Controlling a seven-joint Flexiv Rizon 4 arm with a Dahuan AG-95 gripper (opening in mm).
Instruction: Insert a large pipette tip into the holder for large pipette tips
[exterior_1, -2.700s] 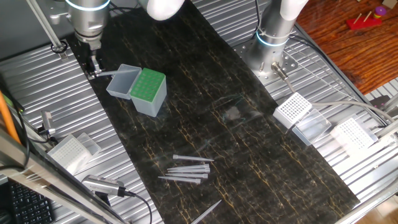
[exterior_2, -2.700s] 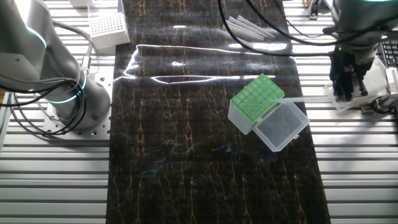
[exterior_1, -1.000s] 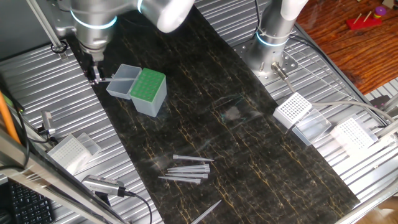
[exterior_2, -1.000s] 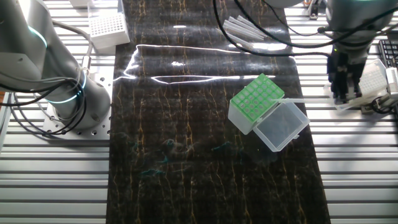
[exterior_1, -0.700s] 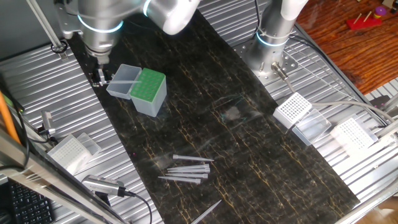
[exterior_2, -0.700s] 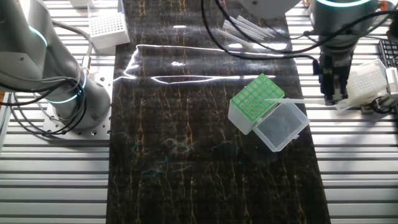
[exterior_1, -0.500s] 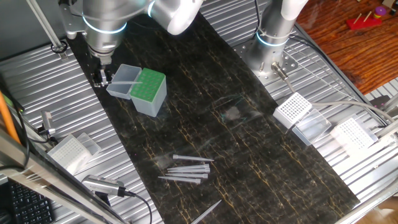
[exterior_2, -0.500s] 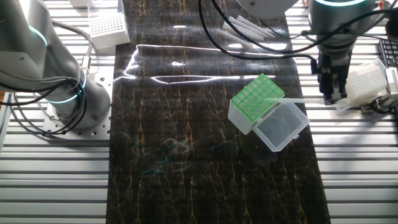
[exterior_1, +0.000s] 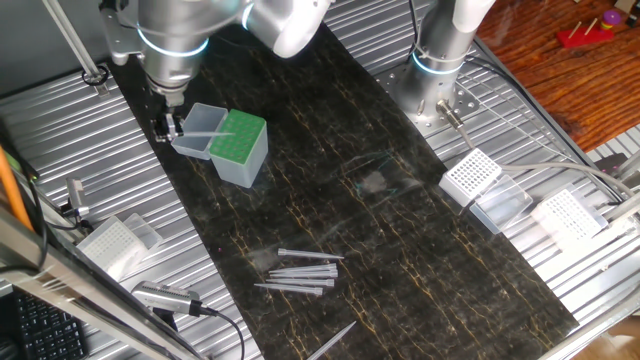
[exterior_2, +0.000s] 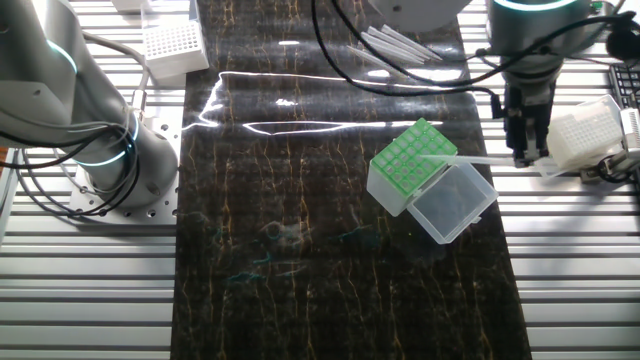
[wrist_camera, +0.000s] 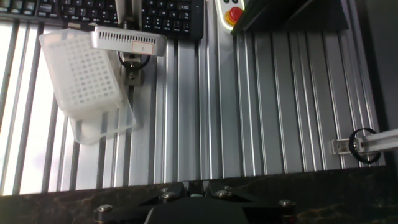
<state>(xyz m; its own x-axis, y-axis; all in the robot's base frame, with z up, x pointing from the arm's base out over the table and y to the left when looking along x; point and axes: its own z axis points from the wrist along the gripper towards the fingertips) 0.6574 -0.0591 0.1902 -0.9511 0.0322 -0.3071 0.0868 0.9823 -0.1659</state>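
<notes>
Here the end effector (exterior_2: 528, 150) grips a pipette tip (exterior_2: 470, 159) lying sideways over the green rack (exterior_2: 410, 160); it should be tilted upright above one hole before lowering

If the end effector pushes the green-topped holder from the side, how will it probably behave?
The holder for large pipette tips looks like thin translucent plastic, so probably light and apt to slide on the glossy dark mat. Its open lid lies out to one side, so a push may turn it.

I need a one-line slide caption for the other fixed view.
Arm's fingers holding a translucent pipette tip horizontally over the green-topped tip rack and its open clear lid.
</notes>
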